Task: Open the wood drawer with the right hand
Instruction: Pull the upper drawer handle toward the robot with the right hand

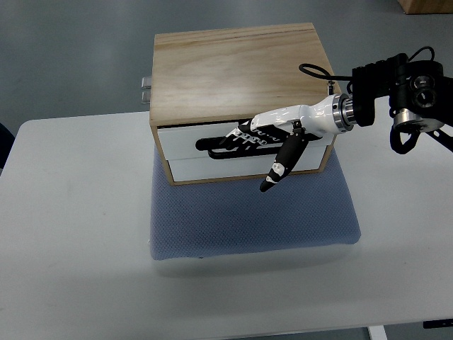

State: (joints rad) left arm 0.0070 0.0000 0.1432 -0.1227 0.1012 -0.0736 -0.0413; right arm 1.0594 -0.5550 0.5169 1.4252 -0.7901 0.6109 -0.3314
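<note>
Wood drawer box (237, 71) at upper centre of the frame, on a blue-grey pad (255, 216). Right hand (265, 138) enters from the right, fingers (237, 138) apparently hooked in the upper drawer's (184, 138) dark horizontal handle slot (212, 147), thumb hanging free; drawer front appears nearly flush

Right hand (265, 138) at wood drawer (241, 145) handle — fingers hooked in.

White right hand (272, 134), black fingers (277, 168), cables
</note>
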